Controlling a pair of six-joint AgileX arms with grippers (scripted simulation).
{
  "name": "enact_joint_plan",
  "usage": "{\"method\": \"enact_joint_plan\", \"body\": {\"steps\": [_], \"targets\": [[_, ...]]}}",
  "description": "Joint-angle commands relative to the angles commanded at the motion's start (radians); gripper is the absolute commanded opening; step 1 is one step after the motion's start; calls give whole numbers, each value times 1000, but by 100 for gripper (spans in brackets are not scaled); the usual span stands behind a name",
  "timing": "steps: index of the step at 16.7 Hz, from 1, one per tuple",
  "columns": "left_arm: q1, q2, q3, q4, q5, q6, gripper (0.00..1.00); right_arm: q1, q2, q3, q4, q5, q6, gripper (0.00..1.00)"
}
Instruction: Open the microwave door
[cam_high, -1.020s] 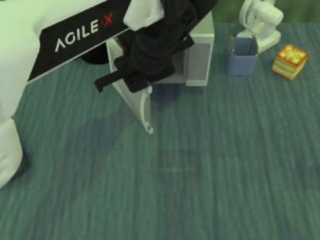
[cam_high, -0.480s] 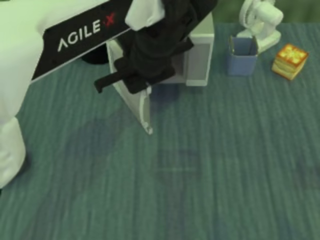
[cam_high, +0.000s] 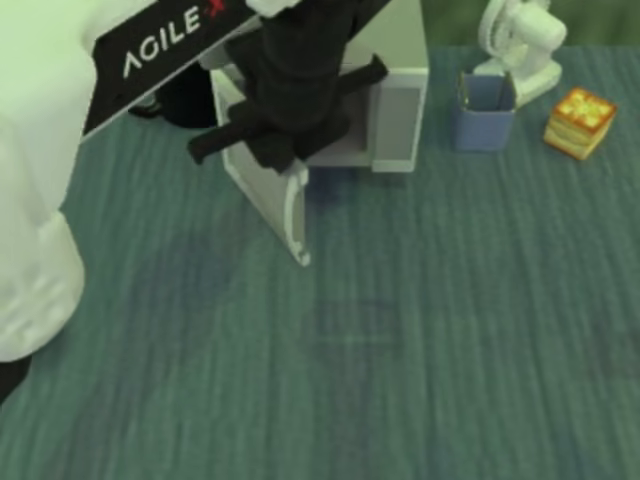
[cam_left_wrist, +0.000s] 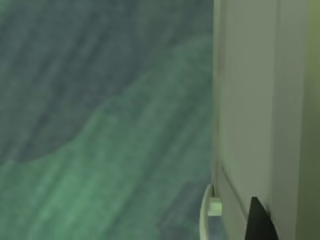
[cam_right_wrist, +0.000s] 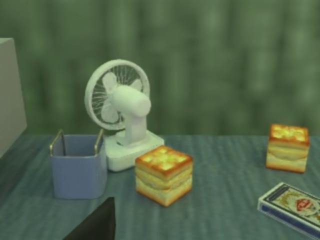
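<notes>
- Left arm (cam_high: 60, 150): white AgileX arm reaching in from the left side of the table toward the far middle, where its black wrist sits over the microwave front.
- Left gripper (cam_high: 285, 150): black, positioned at the top edge of the microwave door; whether its fingers are apart or together cannot be told. In the left wrist view only one dark fingertip (cam_left_wrist: 260, 222) shows, close against the door panel.
- Microwave door (cam_high: 268, 200): white-framed panel swung out from the front, hinged at the left, its free edge pointing toward the near side of the table. A white handle (cam_left_wrist: 204, 212) shows at its edge in the left wrist view.
- Microwave (cam_high: 395, 80): pale box at the far middle of the table, with its narrow grey control panel (cam_high: 395, 125) on the right of the front.
- Blue-grey cup (cam_high: 485, 110): just to the right of the microwave.
- White fan (cam_high: 520, 40): behind the cup.
- Yellow-orange block (cam_high: 579, 122): to the right of the cup.
- Right gripper: only one dark fingertip shows, at the bottom of the right wrist view.
</notes>
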Motion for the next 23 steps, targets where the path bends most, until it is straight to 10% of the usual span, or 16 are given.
{"method": "enact_joint_plan", "body": {"steps": [10,23], "targets": [[72,108,261,-216,209,62,0,0,0,0,0,0,0,100],[75,72,123,-119,216,64,0,0,0,0,0,0,0,100]]}}
